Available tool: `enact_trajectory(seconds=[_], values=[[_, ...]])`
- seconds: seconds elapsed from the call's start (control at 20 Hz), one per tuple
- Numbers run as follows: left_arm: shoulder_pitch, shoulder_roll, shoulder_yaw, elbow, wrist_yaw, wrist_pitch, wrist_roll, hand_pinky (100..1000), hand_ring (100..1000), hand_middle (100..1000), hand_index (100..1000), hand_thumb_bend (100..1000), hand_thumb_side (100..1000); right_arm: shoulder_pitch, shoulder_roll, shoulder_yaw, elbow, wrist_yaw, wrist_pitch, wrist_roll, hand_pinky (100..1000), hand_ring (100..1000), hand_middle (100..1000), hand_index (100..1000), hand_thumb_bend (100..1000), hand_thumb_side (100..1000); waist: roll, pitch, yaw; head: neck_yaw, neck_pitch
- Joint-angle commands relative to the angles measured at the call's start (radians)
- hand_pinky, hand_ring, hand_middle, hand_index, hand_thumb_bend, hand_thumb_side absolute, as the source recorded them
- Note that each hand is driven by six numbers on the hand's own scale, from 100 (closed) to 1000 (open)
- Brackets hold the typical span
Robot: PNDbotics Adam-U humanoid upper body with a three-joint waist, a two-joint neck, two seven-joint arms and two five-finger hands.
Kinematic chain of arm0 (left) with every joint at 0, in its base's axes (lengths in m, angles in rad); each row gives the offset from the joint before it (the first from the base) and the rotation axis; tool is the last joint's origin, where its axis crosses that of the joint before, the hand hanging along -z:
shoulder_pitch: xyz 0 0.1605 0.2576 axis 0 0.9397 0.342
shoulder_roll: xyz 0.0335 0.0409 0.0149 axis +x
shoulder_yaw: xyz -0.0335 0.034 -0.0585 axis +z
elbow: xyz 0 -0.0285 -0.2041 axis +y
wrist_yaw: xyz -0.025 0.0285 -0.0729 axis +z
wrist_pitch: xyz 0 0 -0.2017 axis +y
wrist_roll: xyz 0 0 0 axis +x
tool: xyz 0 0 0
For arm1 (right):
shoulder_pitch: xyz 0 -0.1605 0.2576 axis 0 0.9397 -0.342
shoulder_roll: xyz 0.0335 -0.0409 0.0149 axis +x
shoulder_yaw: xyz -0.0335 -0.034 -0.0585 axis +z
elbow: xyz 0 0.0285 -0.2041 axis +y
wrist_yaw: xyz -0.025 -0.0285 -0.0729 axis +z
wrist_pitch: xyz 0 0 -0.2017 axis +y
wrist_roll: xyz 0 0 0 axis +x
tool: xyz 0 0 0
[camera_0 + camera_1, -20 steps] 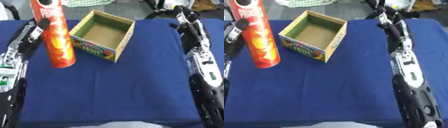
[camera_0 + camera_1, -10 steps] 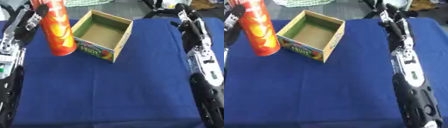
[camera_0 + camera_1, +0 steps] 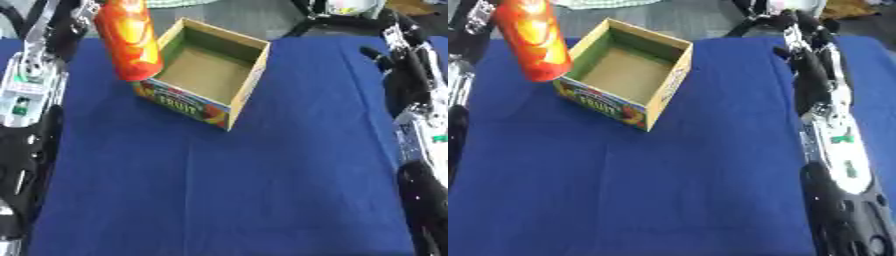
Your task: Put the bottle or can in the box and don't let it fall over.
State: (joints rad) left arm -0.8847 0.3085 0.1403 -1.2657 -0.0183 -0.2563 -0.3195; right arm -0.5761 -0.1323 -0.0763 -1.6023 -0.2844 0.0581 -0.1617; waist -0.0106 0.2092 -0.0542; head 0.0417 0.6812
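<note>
A tall red and orange can (image 3: 129, 41) is hanging in the upper left of the frame, lifted off the blue cloth (image 3: 227, 185) that is covering the table. It is standing nearly upright with a slight tilt, its top cut off by the upper edge of the picture. Its lower end is sitting in front of the near left corner of the box (image 3: 205, 76), overlapping that rim in the view; whether it is touching the cardboard cannot be told.

The left hand (image 3: 86, 11) is showing as a dark and silver shape at the very top left, just beside the can's upper part. It is carrying the can, though how far the fingers are wrapping round it cannot be made out. The left arm (image 3: 28, 85) is running down the left edge of the frame, black with a silver and white section.

The box is lying open in the upper middle, turned at an angle to the table edge. Its inside is plain brown with a green band along the upper walls, and its near side is showing a fruit picture with lettering. It is holding nothing.

The right hand (image 3: 801, 31) is hovering in the upper right, well apart from the box, fingers relaxed and holding nothing. Its arm (image 3: 833, 135) is running down the right side of the frame.
</note>
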Motion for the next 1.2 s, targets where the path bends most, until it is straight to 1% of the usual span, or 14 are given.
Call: enact_trajectory(seconds=[0.05, 0.1, 0.35, 0.55, 0.65, 0.75, 0.85, 0.9, 1.0, 1.1, 1.15, 1.2], values=[[-0.054, 0.044, 0.028, 0.037, -0.035, -0.039, 0.033, 1000, 718, 467, 389, 100, 483, -0.026, 0.008, 0.007, -0.033, -0.008, 0.000, 0.009, 799, 1000, 1000, 823, 394, 390, 0.004, -0.009, -0.012, 0.029, -0.028], [-0.067, 0.049, 0.035, 0.057, -0.049, -0.053, 0.043, 1000, 719, 468, 389, 100, 476, -0.029, 0.012, 0.010, -0.035, -0.009, 0.001, 0.011, 799, 1000, 1000, 823, 393, 390, 0.005, -0.005, -0.018, 0.036, -0.032], [-0.124, 0.060, 0.063, 0.167, -0.115, -0.121, 0.073, 1000, 721, 470, 389, 100, 505, -0.041, 0.029, 0.021, -0.041, -0.011, 0.005, 0.022, 799, 1000, 1000, 823, 392, 391, 0.011, 0.011, -0.046, 0.070, -0.039], [-0.152, 0.070, 0.089, 0.258, -0.162, -0.160, 0.085, 1000, 718, 467, 390, 100, 534, -0.056, 0.049, 0.032, -0.049, -0.013, 0.007, 0.032, 799, 999, 1000, 823, 389, 393, 0.018, 0.024, -0.078, 0.113, -0.055], [-0.162, 0.075, 0.104, 0.294, -0.185, -0.175, 0.105, 1000, 717, 468, 391, 100, 554, -0.063, 0.063, 0.037, -0.054, -0.015, 0.008, 0.037, 799, 999, 1000, 823, 387, 394, 0.022, 0.032, -0.098, 0.138, -0.061], [-0.174, 0.082, 0.120, 0.323, -0.207, -0.188, 0.132, 1000, 718, 469, 392, 100, 554, -0.070, 0.074, 0.042, -0.056, -0.016, 0.010, 0.042, 799, 999, 1000, 823, 386, 394, 0.026, 0.042, -0.119, 0.159, -0.073], [-0.186, 0.087, 0.131, 0.345, -0.224, -0.212, 0.154, 1000, 728, 483, 401, 100, 497, -0.076, 0.079, 0.047, -0.058, -0.017, 0.012, 0.046, 798, 999, 1000, 823, 387, 394, 0.029, 0.050, -0.133, 0.174, -0.082], [-0.193, 0.087, 0.138, 0.354, -0.228, -0.226, 0.165, 1000, 712, 457, 380, 100, 508, -0.079, 0.081, 0.050, -0.059, -0.017, 0.014, 0.049, 798, 999, 1000, 823, 387, 393, 0.031, 0.054, -0.139, 0.181, -0.086], [-0.200, 0.091, 0.147, 0.375, -0.235, -0.248, 0.189, 1000, 712, 463, 393, 100, 518, -0.084, 0.085, 0.055, -0.060, -0.018, 0.015, 0.053, 798, 999, 1000, 822, 386, 394, 0.035, 0.060, -0.148, 0.194, -0.093], [-0.203, 0.095, 0.147, 0.392, -0.251, -0.262, 0.210, 1000, 726, 486, 443, 100, 480, -0.087, 0.086, 0.058, -0.060, -0.018, 0.017, 0.057, 798, 999, 1000, 822, 387, 393, 0.038, 0.064, -0.153, 0.199, -0.096], [-0.203, 0.096, 0.145, 0.399, -0.259, -0.266, 0.215, 1000, 730, 491, 449, 100, 474, -0.087, 0.086, 0.059, -0.060, -0.018, 0.017, 0.058, 798, 999, 1000, 822, 387, 393, 0.039, 0.065, -0.153, 0.199, -0.096], [-0.203, 0.097, 0.140, 0.406, -0.268, -0.272, 0.212, 1000, 828, 667, 741, 100, 445, -0.085, 0.086, 0.060, -0.059, -0.018, 0.018, 0.058, 798, 999, 1000, 822, 387, 393, 0.040, 0.066, -0.153, 0.199, -0.093]])
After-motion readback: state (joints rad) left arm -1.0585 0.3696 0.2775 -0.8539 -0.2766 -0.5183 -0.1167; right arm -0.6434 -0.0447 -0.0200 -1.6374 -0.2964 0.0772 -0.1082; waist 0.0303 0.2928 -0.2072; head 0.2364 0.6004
